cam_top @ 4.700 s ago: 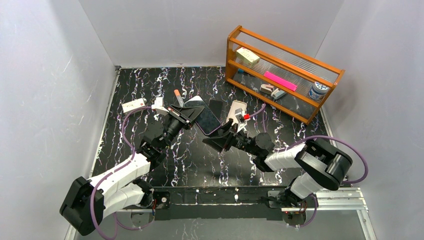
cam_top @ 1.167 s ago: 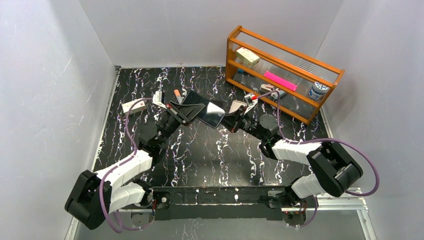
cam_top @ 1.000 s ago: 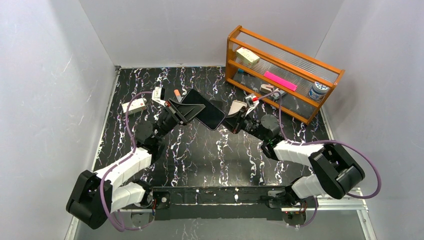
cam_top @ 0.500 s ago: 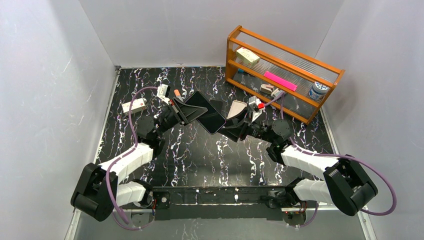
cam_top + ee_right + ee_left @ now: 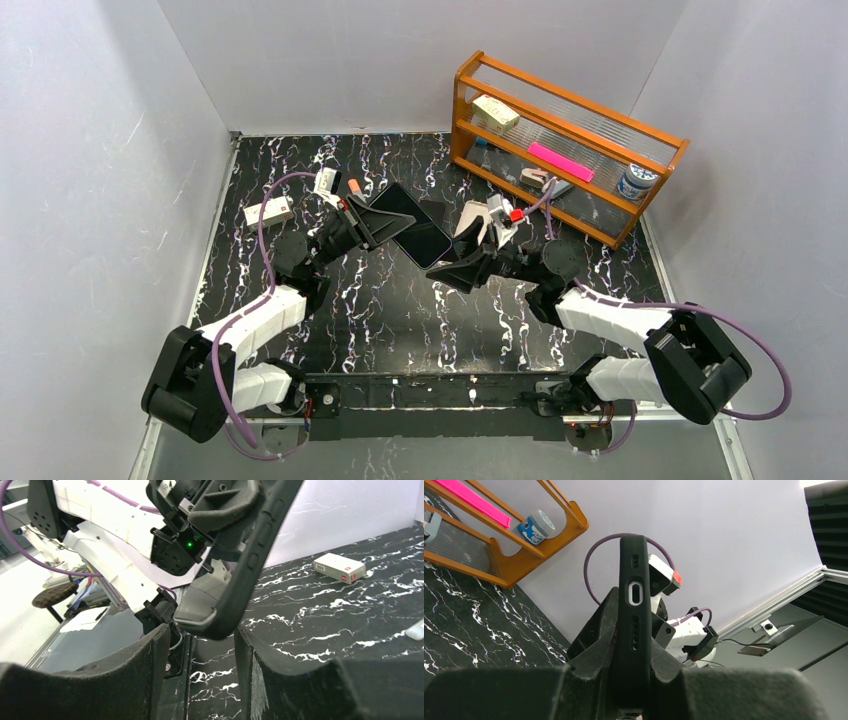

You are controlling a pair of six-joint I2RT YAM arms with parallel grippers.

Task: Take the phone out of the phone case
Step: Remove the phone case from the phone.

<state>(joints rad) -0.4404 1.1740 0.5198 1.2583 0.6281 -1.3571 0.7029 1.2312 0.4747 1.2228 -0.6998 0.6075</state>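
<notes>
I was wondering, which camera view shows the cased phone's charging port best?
Left wrist: the charging port faces the lens, on the cased phone's end edge. Top external shows only the phone's dark face; right wrist shows only its side edge with buttons.

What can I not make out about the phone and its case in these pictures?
- Whether the phone is loose in its case: left wrist view, the left gripper covers its sides.
- Phone's far end: right wrist view, cut off by the top edge.
- Labels in the rack: top view, too small.
</notes>
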